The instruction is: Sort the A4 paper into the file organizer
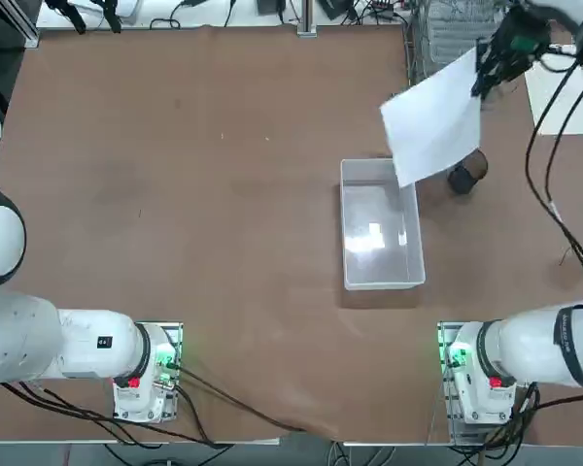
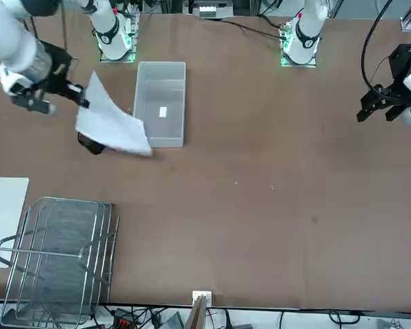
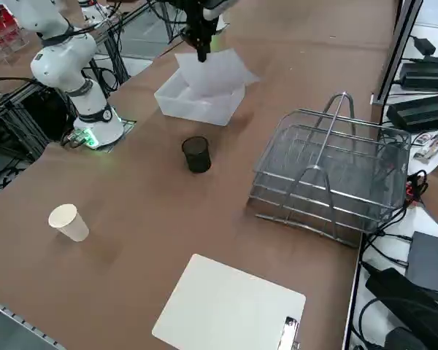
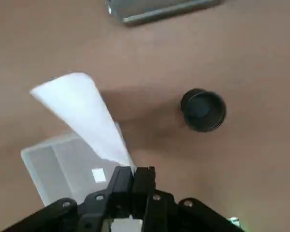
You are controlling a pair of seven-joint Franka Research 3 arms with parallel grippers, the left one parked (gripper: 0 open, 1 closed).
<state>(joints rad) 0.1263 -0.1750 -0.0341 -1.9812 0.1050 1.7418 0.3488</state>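
A4 paper (image 1: 433, 118) hangs in the air, pinched at one edge by the right gripper (image 1: 486, 76), whose fingers (image 4: 135, 181) are clenched tight on the sheet with no gap between them. From the overhead camera the paper slopes down and away from the gripper, its lower corner overlapping the far end of the translucent plastic bin (image 1: 380, 225) that sits on the brown worktop (image 1: 194, 194). In the wrist camera the sheet shows as a narrow, slightly curled white strip running out from the fingers over the bin and the bare worktop. A small black mesh cup (image 3: 196, 154) stands on the worktop just beside the bin, partly under the raised paper when seen from above. The file organizer (image 3: 328, 175), a silver wire rack of stacked trays with a looped handle, stands well apart from the held sheet, nearer the far edge of the worktop on the robot's right side; nothing lies in its top tray as far as I can see. A paper cup (image 3: 68, 222) stands alone near the right-hand edge, and a clipboard (image 3: 230, 306) with a white sheet and a metal clip lies flat beyond the organizer's corner.
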